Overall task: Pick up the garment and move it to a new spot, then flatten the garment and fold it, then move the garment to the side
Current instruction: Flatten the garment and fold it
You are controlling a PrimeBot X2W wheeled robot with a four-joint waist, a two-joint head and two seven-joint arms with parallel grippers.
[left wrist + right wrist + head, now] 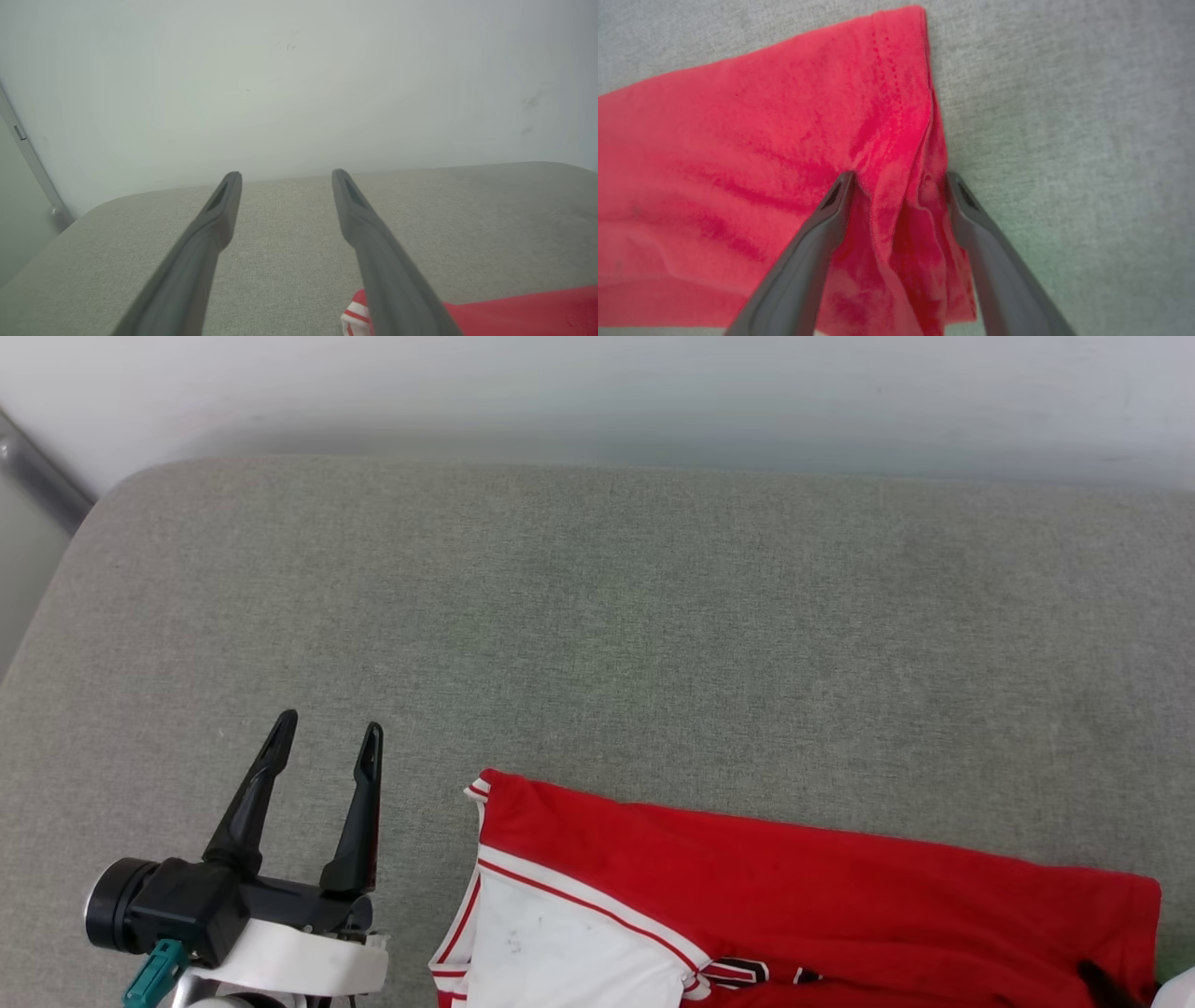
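Pale, bare wall (299, 70) rose behind a tabletop (653, 616) covered in grey-green woven fabric, its far left corner rounded. A grey metal strip (37, 476) ran diagonally down the wall beyond that corner.

The left gripper (329, 723) hovered over bare fabric with its two long dark fingers (247, 803) spread apart and nothing between them. Seen from its own wrist, the left gripper (286, 175) pointed toward the wall, and only tabletop lay between and ahead of the fingers.

The garment (794, 887), a red shirt, lay flat on the tabletop just to the right of the left fingers, apart from them. Its white sleeve (551, 943), edged in red-and-white striped trim, was the part nearest those fingers. From the left wrist, the garment (514, 310) showed as a red band beside the right-hand finger, with a striped corner (355, 315) at its base.

The right gripper (900, 176) stood over the garment's (761, 163) other end. Its fingers (808, 261) were spread wide, straddling a rumpled, stitched red edge. Loose folds lay between them, not pinched. Most of the red cloth stretched away to the left of those fingers; bare tabletop lay to their right.
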